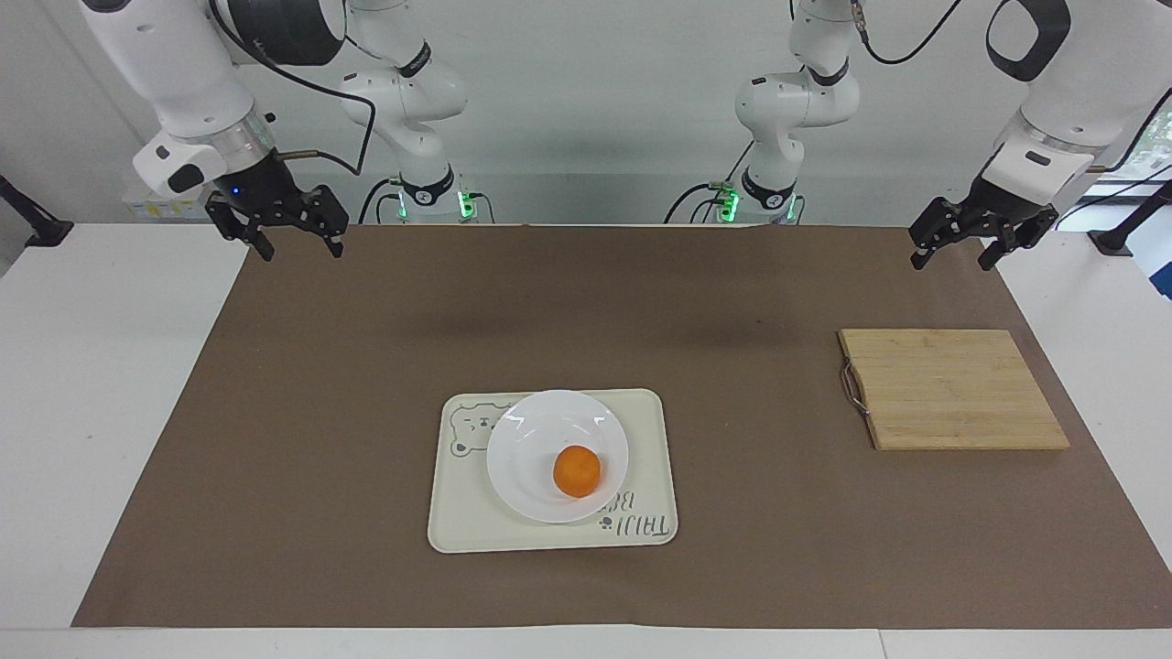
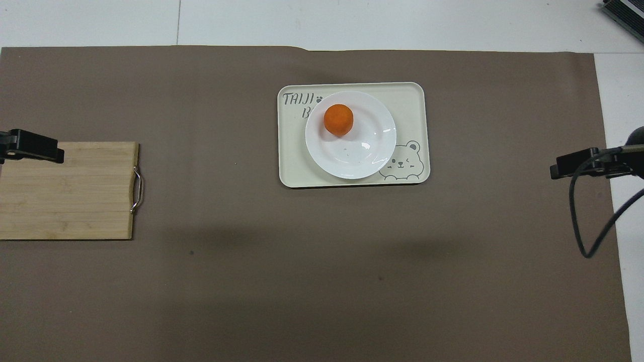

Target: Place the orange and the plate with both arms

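A white table (image 1: 82, 384) has a big brown mat (image 1: 385, 348) spread over most of it, and white strips of table show at both ends and along the edge farthest from the robots. A plain pale wall (image 1: 586, 110) stands at the robots' end of the room, and small green lights (image 1: 465, 198) glow at the feet of the two arms. In the middle of the mat lies a cream tray (image 1: 652, 430) with a bear drawing and some letters on it. The plate (image 1: 526, 439) sits on the tray, white and shiny. The orange (image 1: 577, 470) rests in the plate, a bit off its middle, on the side farther from the robots. Toward the left arm's end of the table lies a wooden board (image 1: 952, 389) with a little metal handle (image 1: 851, 387) on the side that faces the tray. The board is well apart from the tray. The left gripper (image 1: 954, 259) hangs in the air at its own end of the table. Its fingers (image 1: 918, 259) are spread wide and hold nothing. The right gripper (image 1: 298, 245) hangs in the air at the other end of the table. Its fingers (image 1: 265, 247) are spread wide too and hold nothing. Both grippers are well apart from the plate and the orange.
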Robot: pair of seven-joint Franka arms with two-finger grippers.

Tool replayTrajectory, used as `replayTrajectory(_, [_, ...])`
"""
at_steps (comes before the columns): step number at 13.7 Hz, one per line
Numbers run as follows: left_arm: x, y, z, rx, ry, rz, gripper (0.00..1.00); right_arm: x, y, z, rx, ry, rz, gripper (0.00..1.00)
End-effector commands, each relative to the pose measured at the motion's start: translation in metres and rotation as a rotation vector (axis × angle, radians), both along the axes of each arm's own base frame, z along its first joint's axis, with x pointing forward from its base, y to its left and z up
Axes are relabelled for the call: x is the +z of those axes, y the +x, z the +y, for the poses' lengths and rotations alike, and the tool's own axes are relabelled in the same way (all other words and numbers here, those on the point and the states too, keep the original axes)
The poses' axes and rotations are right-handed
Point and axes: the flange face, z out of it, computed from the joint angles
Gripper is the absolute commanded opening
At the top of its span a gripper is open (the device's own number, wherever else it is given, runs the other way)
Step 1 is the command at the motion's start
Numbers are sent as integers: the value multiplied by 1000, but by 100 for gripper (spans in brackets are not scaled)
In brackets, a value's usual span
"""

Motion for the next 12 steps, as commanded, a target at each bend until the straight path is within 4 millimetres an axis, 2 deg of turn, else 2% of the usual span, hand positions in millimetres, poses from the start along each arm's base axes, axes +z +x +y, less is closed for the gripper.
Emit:
replayTrajectory(1, [4, -4, -6, -7, 1, -8, 100, 28, -9, -3, -9, -50, -12, 100])
replayTrajectory(4, [3, -4, -2, 1, 1, -6, 100, 33, -18, 5, 19, -34, -23, 100])
replayTrajectory(6, [3, -4, 0, 4, 1, -6, 100, 24, -30, 7, 25, -30, -6, 100])
replayTrajectory(10, [4, -4, -1, 2, 1, -8, 100, 12, -31, -29, 48, -33, 3, 100])
replayTrajectory(12, [3, -4, -1, 2, 1, -6, 100, 11, -31, -38, 42, -36, -3, 100])
